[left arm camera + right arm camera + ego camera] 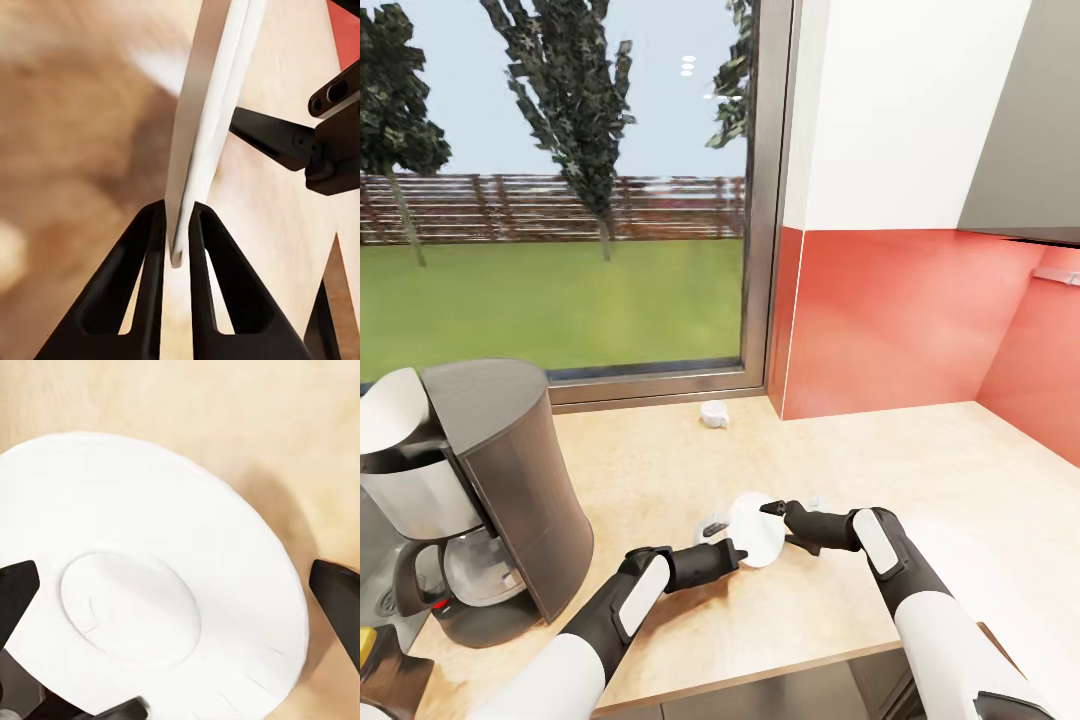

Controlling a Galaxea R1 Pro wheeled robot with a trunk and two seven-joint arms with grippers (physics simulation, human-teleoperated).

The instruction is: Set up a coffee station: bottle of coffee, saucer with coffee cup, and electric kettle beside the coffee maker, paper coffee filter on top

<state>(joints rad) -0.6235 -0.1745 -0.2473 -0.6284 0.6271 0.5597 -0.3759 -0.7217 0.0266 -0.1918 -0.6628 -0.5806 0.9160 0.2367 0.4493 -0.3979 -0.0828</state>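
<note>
A large window (pixel 560 190) fills the upper left of the head view, a red wall panel (pixel 920 320) the right, and the beige countertop (pixel 920 470) spreads across the lower half – the coffee maker (pixel 490 490) stands at its lower left. Low in the centre the saucer (pixel 757 530) is held tilted above the counter, the left gripper (pixel 732 553) pinching its rim between both fingers while the right gripper (pixel 770 508) has its fingers spread on either side of it. The cup (pixel 714 413) sits near the window sill – well apart from the saucer.

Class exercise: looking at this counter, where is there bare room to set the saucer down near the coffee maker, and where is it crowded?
Bare kitchen countertop stretches right of the coffee maker, between the coffee cup by the window and the front edge. The saucer is pinched on edge by the left gripper, with the right gripper open beside it. Crowded: the far-left corner around the machine.
</note>
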